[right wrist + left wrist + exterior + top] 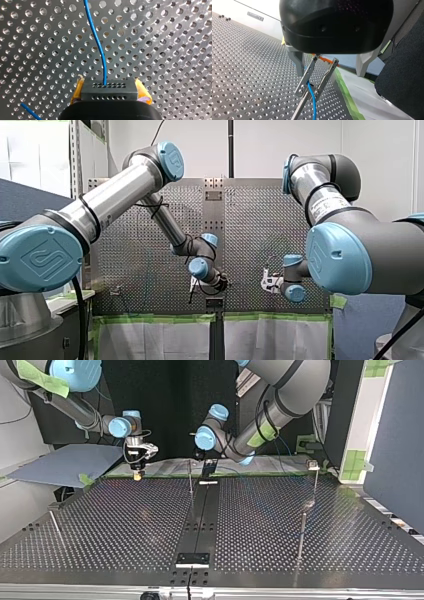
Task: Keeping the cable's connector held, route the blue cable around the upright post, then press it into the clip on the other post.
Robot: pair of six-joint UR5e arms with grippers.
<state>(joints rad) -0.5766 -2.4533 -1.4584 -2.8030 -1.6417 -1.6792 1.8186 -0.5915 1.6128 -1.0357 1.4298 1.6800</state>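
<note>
Got the black connector (108,86) pinched tight between the yellow pads (143,93) of my right gripper (110,94), with the blue cable (98,42) running out ahead over the perforated table (162,50). Over at my left gripper (329,74): metal fingers (297,62) spread wide, gripping nothing, straddling the clip (305,78) atop its post (298,110), cable threaded between the prongs.
</note>
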